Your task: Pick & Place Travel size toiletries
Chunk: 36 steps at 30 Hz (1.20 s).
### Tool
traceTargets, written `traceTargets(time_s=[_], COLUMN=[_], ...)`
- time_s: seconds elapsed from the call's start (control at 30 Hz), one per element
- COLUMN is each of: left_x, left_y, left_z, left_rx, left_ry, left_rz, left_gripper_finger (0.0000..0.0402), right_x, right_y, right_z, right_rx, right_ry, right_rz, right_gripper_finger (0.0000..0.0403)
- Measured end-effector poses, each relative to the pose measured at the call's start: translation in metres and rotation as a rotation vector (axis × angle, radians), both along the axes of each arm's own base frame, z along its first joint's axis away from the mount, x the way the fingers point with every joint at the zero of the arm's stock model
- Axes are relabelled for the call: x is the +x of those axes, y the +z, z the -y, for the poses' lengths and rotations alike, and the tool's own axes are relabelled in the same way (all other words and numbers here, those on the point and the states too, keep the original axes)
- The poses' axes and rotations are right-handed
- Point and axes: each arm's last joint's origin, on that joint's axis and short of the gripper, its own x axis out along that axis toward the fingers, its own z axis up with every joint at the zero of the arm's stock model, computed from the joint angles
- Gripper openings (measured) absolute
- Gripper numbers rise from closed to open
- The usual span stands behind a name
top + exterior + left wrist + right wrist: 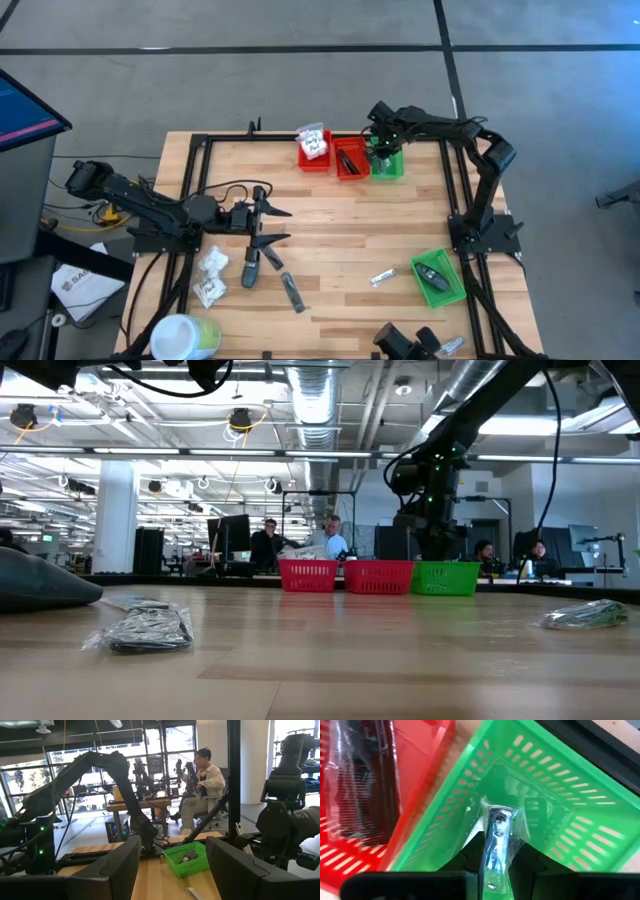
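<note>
My right gripper [383, 150] hangs over the green bin [387, 163] at the table's far edge, shut on a silvery metal piece in a clear packet [497, 832]. The packet's free end reaches down into that green bin [555, 815]. My left gripper [275, 225] hovers open over the table's left middle, pointing right, with nothing between its fingers. On the wood near it lie two white crinkly packets [211, 274], two dark sticks [250, 270] [292, 292] and a silvery sachet [383, 277]. My right gripper pinches the clear packet's upper end [495, 862] between its two fingers. They come from above, pointing steeply down, roughly along the metal piece. The packet hangs below the fingers inside the green bin's opening; whether its lower end touches the bin floor I cannot tell.
Two red bins [314, 150] [350, 160] stand left of the far green bin, each with items in it. Another green bin [437, 277] with a dark item sits near the right front. A white-and-green tub [185, 337] stands at the front left. People sit beyond the table.
</note>
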Motion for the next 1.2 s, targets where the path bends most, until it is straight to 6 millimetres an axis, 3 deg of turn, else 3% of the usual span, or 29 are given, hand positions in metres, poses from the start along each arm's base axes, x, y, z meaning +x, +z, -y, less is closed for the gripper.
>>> traceTargets(time_s=[0.4, 0.77, 0.97, 1.2], left_x=[0.0, 0.0, 0.0, 0.0], left_y=[0.0, 0.0, -0.001, -0.001], left_z=[0.0, 0.0, 0.0, 0.0], left_rx=[-0.005, -0.005, -0.002, -0.002], left_ry=[0.001, 0.0, -0.002, -0.002], left_rz=[-0.003, -0.004, -0.008, -0.008], left_gripper_finger=[0.022, 0.022, 0.022, 0.022], right_x=[-0.005, 0.0, 0.0, -0.002], right_y=[-0.001, -0.029, -0.033, -0.034], right_z=[-0.001, 0.004, 0.004, 0.005], right_rx=[0.016, 0.076, 0.086, 0.09], right_ry=[-0.034, -0.038, -0.022, -0.024], right_rz=[-0.042, -0.103, -0.116, -0.12], right_gripper_finger=[0.0055, 0.0059, 0.0061, 0.0109])
